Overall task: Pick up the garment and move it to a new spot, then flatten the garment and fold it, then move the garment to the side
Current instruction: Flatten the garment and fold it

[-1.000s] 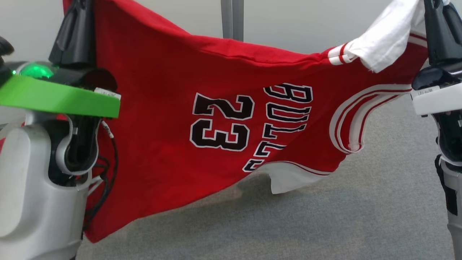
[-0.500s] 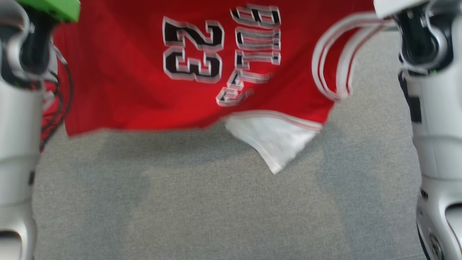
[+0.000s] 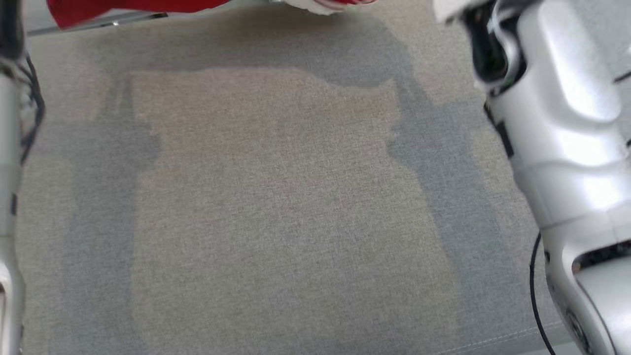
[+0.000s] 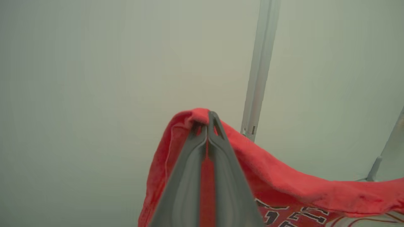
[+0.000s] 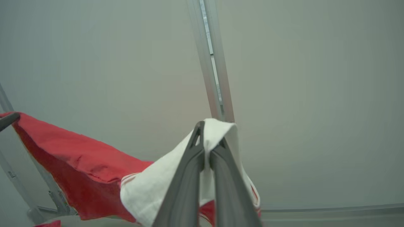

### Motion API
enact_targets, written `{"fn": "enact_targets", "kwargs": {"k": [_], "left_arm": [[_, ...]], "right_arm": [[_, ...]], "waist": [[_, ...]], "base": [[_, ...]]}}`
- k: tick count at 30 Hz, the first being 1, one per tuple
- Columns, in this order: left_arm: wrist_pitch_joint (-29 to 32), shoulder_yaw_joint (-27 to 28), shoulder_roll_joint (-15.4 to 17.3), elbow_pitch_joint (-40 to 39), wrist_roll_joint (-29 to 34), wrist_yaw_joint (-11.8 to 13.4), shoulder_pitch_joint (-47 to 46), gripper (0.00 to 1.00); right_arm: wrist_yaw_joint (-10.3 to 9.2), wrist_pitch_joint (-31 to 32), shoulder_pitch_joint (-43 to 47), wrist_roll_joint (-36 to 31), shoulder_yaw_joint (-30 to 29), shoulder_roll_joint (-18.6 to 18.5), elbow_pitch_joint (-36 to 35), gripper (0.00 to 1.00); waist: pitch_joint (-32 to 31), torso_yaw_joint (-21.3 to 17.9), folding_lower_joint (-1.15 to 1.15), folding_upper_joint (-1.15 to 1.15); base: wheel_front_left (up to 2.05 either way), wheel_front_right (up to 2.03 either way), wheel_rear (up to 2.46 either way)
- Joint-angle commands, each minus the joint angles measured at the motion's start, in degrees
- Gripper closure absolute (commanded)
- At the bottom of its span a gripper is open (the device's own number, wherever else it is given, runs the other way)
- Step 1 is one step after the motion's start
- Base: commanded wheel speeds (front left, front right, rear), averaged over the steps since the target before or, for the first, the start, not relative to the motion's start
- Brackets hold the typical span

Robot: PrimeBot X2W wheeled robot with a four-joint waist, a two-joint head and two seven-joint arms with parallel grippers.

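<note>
Red jersey (image 4: 284, 186) w/ white trim, black lettering, aloft, top edge slack btwn corners.

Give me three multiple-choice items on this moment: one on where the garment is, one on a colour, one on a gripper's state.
1. In the head view, the garment shows at:
A. the top edge
B. the centre
C. the bottom edge

2. The cloth pinched by the right gripper is:
A. black
B. white
C. green

3. The left gripper is:
A. open and empty
B. shut on nothing
C. shut on the garment

Answers:
1 A, a red strip runs along the top of that view.
2 B, a white fold sits between its fingers.
3 C, red fabric is caught between its closed fingers and drapes over the tips.
</note>
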Motion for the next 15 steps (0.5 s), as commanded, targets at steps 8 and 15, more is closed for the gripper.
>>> {"fn": "enact_targets", "kwargs": {"k": [8,15], "left_arm": [[-6.55,0.16,-0.08,-1.08,-5.57,-2.81,16.38,1.0],[-9.79,3.29,-0.29,-10.79,-9.56,-2.12,34.36,1.0]], "right_arm": [[0.02,-2.28,15.65,7.86,9.03,-5.4,-3.03,1.0],[0.01,-3.54,28.14,12.85,8.64,-10.29,-10.81,1.0]], "waist": [[1.82,-0.13,-0.02,0.62],[-0.79,1.22,-0.02,0.62]], "base": [[0.0,0.0,0.0],[0.0,0.0,0.0]]}}
